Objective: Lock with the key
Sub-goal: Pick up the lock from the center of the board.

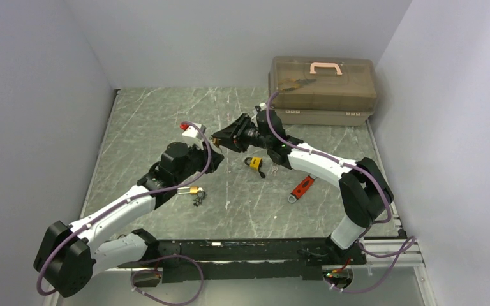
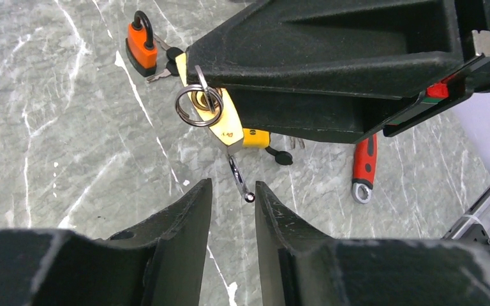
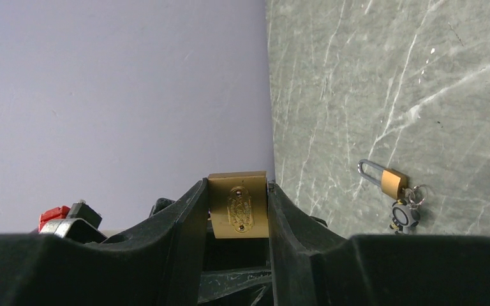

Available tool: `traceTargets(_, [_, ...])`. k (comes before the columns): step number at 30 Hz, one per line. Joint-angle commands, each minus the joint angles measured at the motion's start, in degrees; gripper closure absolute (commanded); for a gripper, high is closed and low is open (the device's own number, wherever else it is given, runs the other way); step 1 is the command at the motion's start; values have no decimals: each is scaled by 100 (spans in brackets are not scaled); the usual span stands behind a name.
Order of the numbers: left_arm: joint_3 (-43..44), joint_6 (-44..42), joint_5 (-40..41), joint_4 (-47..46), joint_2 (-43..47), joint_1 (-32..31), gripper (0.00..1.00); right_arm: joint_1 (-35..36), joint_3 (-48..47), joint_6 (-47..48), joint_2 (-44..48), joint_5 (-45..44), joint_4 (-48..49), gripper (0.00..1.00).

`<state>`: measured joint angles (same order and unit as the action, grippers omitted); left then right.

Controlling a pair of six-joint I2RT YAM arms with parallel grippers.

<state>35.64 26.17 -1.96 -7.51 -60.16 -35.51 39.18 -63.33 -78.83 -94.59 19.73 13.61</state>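
Observation:
My right gripper (image 1: 222, 141) is shut on a brass padlock (image 3: 238, 205) and holds it in the air above the table's middle. In the left wrist view the padlock (image 2: 228, 122) sticks out from under the right gripper's fingers (image 2: 332, 57). A key ring (image 2: 198, 106) hangs at its body, and its open steel shackle (image 2: 239, 180) points down. My left gripper (image 2: 233, 189) is open with a narrow gap just below the shackle's tip, which is near its right finger; I cannot tell whether they touch. It holds nothing.
A small brass padlock with a long shackle (image 1: 191, 190) and keys lies near the left arm and shows in the right wrist view (image 3: 392, 183). A yellow padlock (image 1: 255, 164), a red wrench (image 1: 301, 188), an orange padlock (image 2: 141, 46) and a brown toolbox (image 1: 322, 86) are about.

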Motion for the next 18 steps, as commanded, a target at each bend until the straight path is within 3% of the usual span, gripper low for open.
traceTargets(1, [103, -25, 172, -312, 10, -34, 67, 59, -127, -220, 281, -112, 403, 99])
traceTargets(7, [199, -54, 379, -130, 74, -37, 95, 67, -87, -152, 345, -143, 389, 99])
traceTargets(9, [380, -158, 416, 151, 155, -40, 100, 64, -7, -71, 417, -180, 378, 94])
traceTargets(12, [725, -555, 266, 681, 311, -36, 100, 57, 105, 151, 571, -244, 303, 72])
traceTargets(15, [1393, -1107, -64, 1908, 357, -35, 100, -7, 204, 543, 777, -365, 103, 48])
traceTargets(18, [2055, -1615, -311, 3078, 410, -26, 100, -131, 336, 981, 982, -371, -56, 30])
